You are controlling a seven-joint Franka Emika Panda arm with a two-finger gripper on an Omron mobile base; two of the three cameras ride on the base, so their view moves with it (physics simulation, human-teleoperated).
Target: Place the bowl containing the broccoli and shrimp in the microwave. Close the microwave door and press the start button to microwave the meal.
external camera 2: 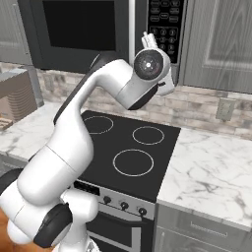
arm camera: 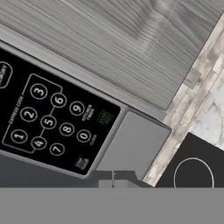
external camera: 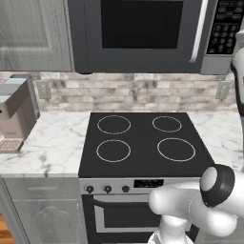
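The microwave [external camera: 143, 35] hangs above the stove [external camera: 143, 143], between grey cabinets. Its door [external camera: 138, 33] is shut, the black window dark, the silver handle [external camera: 199, 31] upright along its right edge. I cannot see through the glass, so I judge rather than see that the bowl is inside. Right of the handle is the black keypad [external camera: 228, 26]. My gripper [external camera 2: 147, 39] is raised in front of that keypad, fingers pressed together and holding nothing. From my hand, the keypad [arm camera: 50, 120] sits close and tilted, number buttons clear, a small green-lit button [arm camera: 104, 117] near its edge. I judge the loading and door closing done; pressing start is what remains, or is happening now. A coffee machine [external camera: 14, 112] stands on the marble counter [external camera: 52, 143], left of the stove.
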